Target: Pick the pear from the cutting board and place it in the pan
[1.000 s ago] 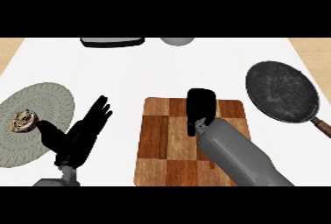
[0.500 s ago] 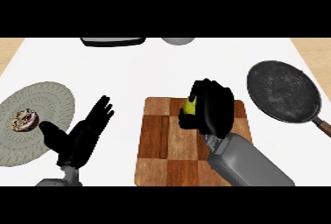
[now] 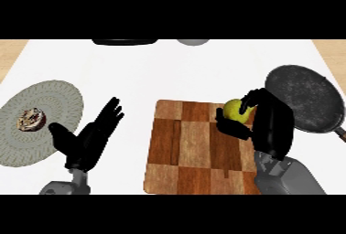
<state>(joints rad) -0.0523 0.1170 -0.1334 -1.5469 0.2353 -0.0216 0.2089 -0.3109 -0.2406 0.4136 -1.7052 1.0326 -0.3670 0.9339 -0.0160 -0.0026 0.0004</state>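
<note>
Right hand (image 3: 267,125): your fingers are curled round the pear (image 3: 236,109) — shifted right since half a second ago.
Pear: held over the cutting board (image 3: 196,146), at its right edge, beside the pan (image 3: 304,98).
Left hand (image 3: 88,139): unchanged — fingers straight and spread, between plate (image 3: 47,96) and board.

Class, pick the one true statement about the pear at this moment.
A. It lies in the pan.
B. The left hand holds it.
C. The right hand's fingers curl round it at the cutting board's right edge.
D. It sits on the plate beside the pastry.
C: the right hand curls round the pear at the cutting board's right edge, short of the pan.
</note>
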